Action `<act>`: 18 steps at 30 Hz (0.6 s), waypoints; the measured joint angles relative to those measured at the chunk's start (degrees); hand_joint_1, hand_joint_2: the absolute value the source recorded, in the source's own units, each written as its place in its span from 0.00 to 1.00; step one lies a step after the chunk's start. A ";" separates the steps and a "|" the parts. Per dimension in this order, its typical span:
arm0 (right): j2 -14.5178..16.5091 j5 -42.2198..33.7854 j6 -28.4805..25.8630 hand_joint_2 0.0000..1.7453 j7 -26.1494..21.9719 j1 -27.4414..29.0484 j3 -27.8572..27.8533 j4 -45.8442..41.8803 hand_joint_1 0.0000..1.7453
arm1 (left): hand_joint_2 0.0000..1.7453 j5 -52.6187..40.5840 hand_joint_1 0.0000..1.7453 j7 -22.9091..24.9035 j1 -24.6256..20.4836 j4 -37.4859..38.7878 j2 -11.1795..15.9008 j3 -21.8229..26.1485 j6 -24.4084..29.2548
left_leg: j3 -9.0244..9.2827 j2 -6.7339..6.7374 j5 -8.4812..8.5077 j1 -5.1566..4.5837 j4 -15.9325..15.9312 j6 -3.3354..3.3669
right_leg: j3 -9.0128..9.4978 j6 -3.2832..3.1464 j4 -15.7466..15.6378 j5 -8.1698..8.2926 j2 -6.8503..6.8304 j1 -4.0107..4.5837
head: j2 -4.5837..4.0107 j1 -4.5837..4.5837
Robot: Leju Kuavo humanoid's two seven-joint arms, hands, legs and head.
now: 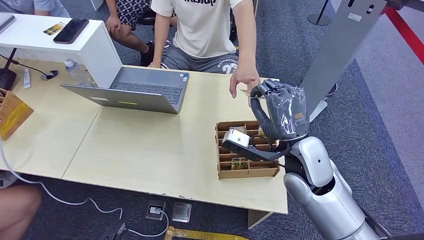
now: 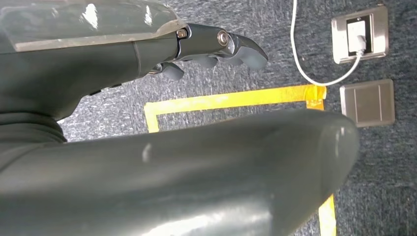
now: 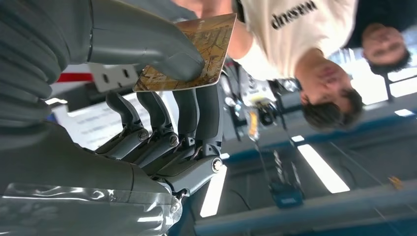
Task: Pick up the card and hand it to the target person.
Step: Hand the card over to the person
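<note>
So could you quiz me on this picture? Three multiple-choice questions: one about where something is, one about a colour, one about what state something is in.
1. Where does the open laptop sit?
A. On the wooden table, in front of the seated person
B. On the carpet
C. Inside the divided box

2. What colour is the T-shirt of the person reaching toward the robot?
A. Bright red
B. Cream
C. Dark green

3. What is the robot's right hand doing?
A. Hanging with nothing in it
B. Resting flat on the table
C. Holding the card between thumb and fingers

Answers:
1 A, the head view shows the laptop on the tabletop beside the white box.
2 B, the shirt is pale cream in head and right wrist views.
3 C, the right wrist view shows the thumb pressing the card against the fingers, near the person's hand.
</note>
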 joint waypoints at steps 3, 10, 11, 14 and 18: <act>1.56 0.34 -6.08 1.00 -3.67 -0.71 0.12 4.99 0.88 | 0.00 -0.50 0.00 0.07 -0.33 0.00 -0.10 0.00 -0.10 | -0.01 -0.01 0.00 0.00 0.00 0.00 | 0.00 0.00 0.00 0.00 0.00 0.00 | 0.00 0.03; 5.29 1.01 -13.96 1.00 -7.59 -1.93 0.14 16.69 0.88 | 0.00 -0.86 0.00 0.79 -1.11 0.00 -0.22 -0.07 -0.08 | 0.01 -0.01 0.00 0.00 0.00 0.00 | 0.00 0.00 0.01 0.00 0.00 0.00 | 0.00 -0.02; 5.75 1.27 -14.77 1.00 -7.81 -2.03 0.14 18.11 0.66 | 0.00 -0.86 0.00 0.85 -1.14 0.00 -0.24 -0.08 -0.08 | 0.01 -0.01 0.00 0.00 0.00 0.00 | 0.00 0.00 0.01 0.00 0.00 0.00 | 0.00 -0.02; 6.93 1.39 -16.17 1.00 -8.44 -2.19 0.14 21.96 0.00 | 0.00 -0.86 0.00 0.86 -1.16 0.00 -0.29 -0.12 -0.04 | 0.00 -0.01 0.00 0.00 0.00 0.00 | 0.00 0.00 0.01 0.00 -0.01 0.00 | 0.00 -0.01; 7.91 1.36 -16.86 1.00 -8.79 -2.22 0.14 25.43 0.00 | 0.00 -1.01 0.00 0.72 -1.14 0.00 -0.33 -0.31 0.34 | 0.00 -0.01 0.00 0.00 0.00 0.00 | -0.01 0.00 0.01 0.00 0.00 0.00 | 0.00 0.00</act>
